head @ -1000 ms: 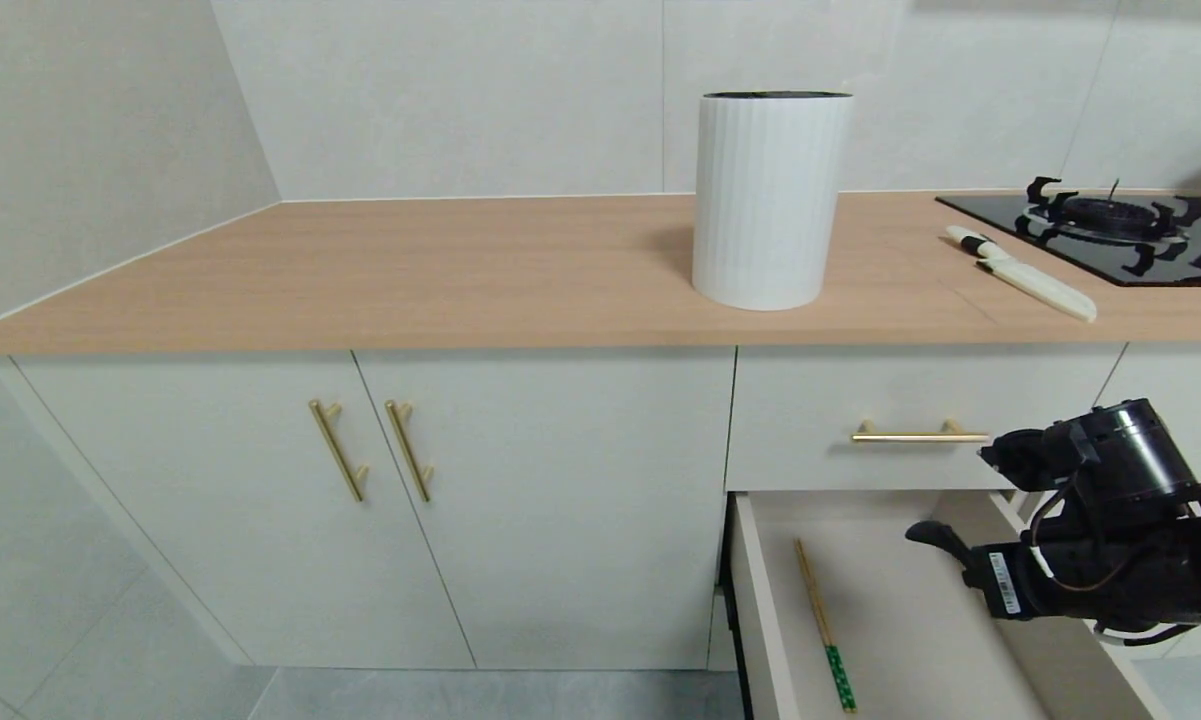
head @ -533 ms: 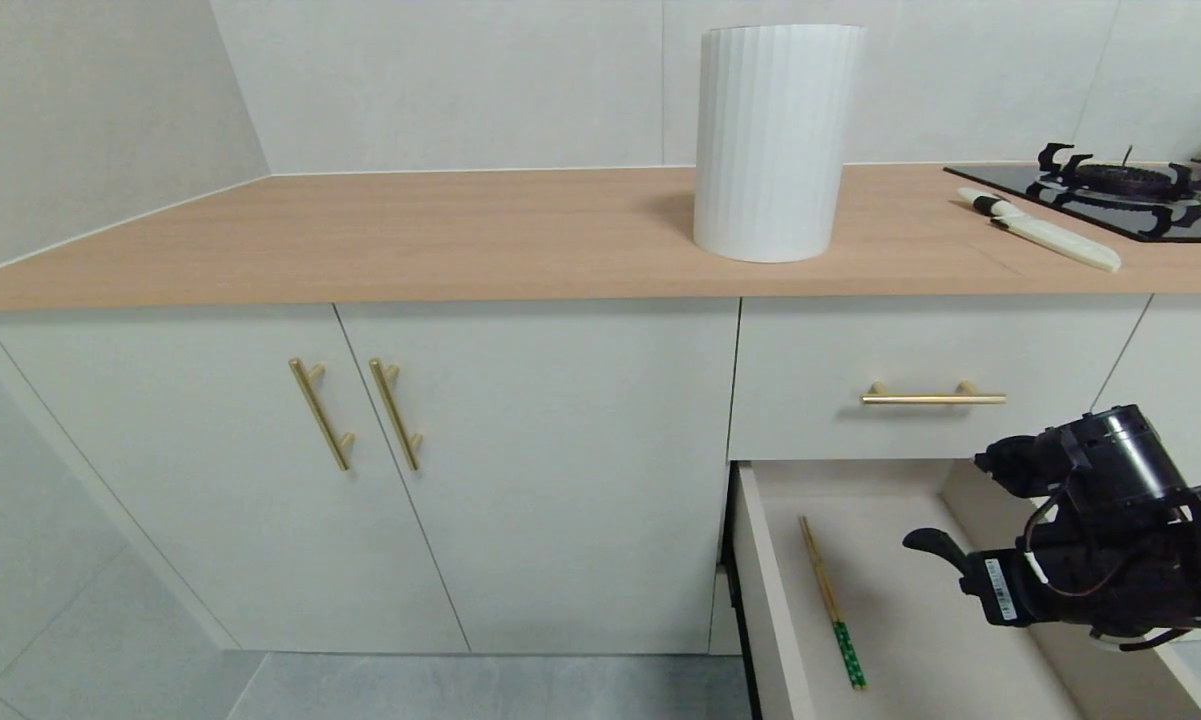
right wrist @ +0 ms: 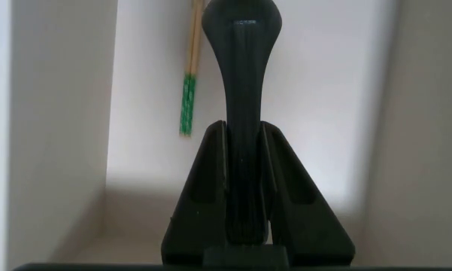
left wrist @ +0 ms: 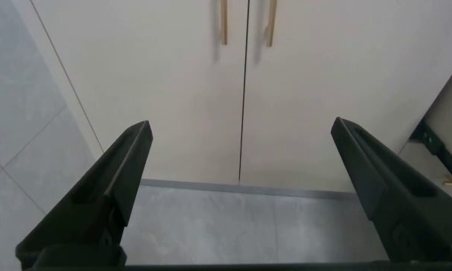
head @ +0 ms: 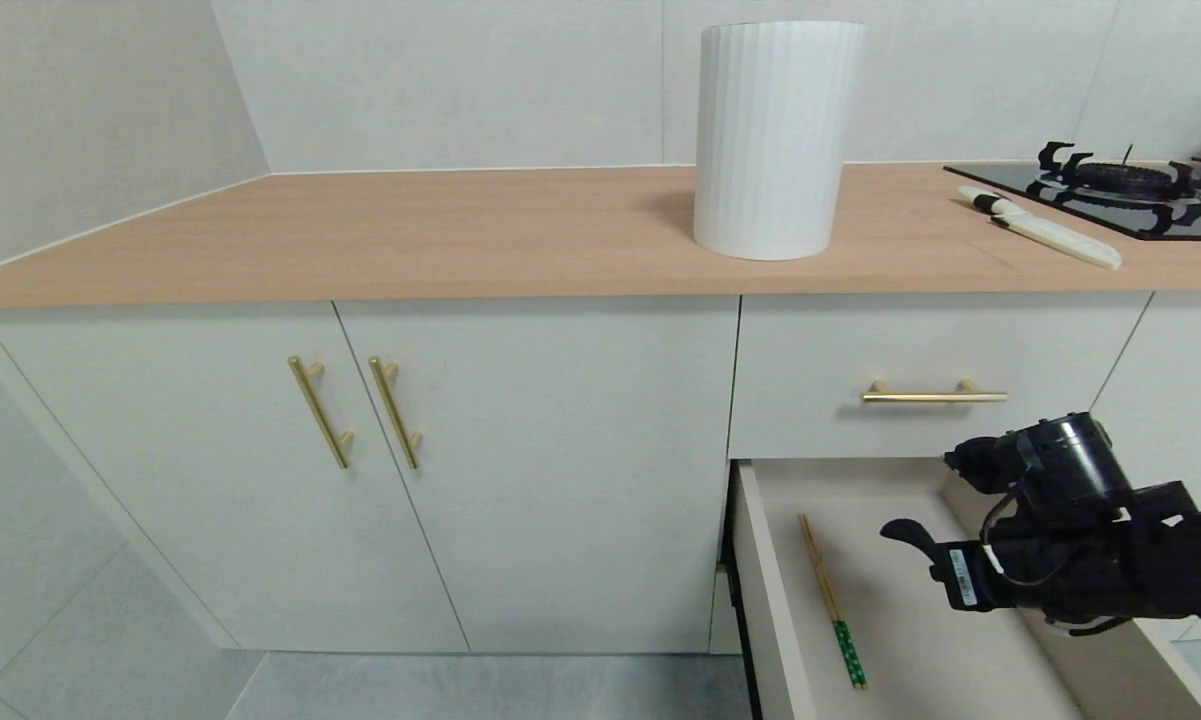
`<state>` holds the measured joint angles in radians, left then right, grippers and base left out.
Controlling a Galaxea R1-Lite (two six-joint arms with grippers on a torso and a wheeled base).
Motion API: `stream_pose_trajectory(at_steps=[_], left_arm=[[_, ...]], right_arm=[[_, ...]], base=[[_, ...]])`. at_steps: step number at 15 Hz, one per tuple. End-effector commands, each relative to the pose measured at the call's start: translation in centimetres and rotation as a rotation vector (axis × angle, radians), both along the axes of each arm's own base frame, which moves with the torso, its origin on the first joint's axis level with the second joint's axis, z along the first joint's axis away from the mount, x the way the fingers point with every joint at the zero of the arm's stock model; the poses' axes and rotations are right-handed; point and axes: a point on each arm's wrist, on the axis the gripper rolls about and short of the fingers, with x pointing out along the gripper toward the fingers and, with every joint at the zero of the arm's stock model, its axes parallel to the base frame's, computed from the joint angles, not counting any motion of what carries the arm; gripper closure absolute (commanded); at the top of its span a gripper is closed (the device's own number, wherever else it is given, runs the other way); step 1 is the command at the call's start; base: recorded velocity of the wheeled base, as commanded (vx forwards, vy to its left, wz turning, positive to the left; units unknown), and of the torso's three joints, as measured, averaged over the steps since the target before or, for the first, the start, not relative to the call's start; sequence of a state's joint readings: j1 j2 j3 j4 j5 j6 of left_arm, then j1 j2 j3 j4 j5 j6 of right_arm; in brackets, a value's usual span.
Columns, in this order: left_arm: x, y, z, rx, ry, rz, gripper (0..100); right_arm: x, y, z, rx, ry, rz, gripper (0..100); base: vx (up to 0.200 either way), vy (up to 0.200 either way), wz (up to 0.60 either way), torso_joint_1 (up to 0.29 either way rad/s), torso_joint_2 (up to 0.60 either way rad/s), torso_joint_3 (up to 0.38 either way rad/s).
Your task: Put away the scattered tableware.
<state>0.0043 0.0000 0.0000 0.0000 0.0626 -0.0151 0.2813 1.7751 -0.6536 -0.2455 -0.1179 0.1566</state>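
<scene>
Right gripper [head: 902, 529] over the open drawer [head: 763, 590]
It is angled down near the chopsticks [head: 826, 598], fingers closed on a black spoon; the left gripper [left wrist: 241, 132] is spread wide.

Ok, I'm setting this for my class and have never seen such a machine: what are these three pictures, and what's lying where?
It is a two-armed robot on wheels, tidying tableware. The wide picture comes from a camera on its head. The other two come from cameras on its wrists, each looking along that arm's gripper. On the counter a canister stands and a knife lies beside the stove. Below, a drawer is open with chopsticks lying in it. The right gripper hovers over the drawer, closed on a black spoon. The left gripper is open and empty, facing the cupboard doors.
</scene>
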Motion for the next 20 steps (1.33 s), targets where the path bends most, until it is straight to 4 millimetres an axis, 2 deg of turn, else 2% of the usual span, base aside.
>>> stream_pose_trajectory(at_steps=[1, 3, 7, 14, 20], left_arm=[[0.0, 0.0, 0.0, 0.000, 0.000, 0.001, 0], [0.0, 0.0, 0.0, 0.000, 0.000, 0.001, 0], [0.0, 0.0, 0.0, 0.000, 0.000, 0.001, 0], [0.0, 0.0, 0.0, 0.000, 0.000, 0.001, 0], [0.0, 0.0, 0.0, 0.001, 0.000, 0.001, 0]], right_arm=[[2.4, 0.6, -5.7, -0.024, 0.058, -0.014, 100], [3.4, 0.9, -7.6, -0.023, 0.038, -0.029, 100], [4.4, 1.1, -9.9, -0.039, 0.010, -0.050, 100], [4.8, 1.0, -11.3, -0.047, 0.004, -0.064, 100], [4.9, 0.9, -11.7, -0.047, 0.005, -0.067, 100]], base=[[0.000, 0.000, 0.00, 0.000, 0.00, 0.000], [0.000, 0.000, 0.00, 0.000, 0.00, 0.000], [0.000, 0.000, 0.00, 0.000, 0.00, 0.000], [0.000, 0.000, 0.00, 0.000, 0.00, 0.000], [0.000, 0.000, 0.00, 0.000, 0.00, 0.000]])
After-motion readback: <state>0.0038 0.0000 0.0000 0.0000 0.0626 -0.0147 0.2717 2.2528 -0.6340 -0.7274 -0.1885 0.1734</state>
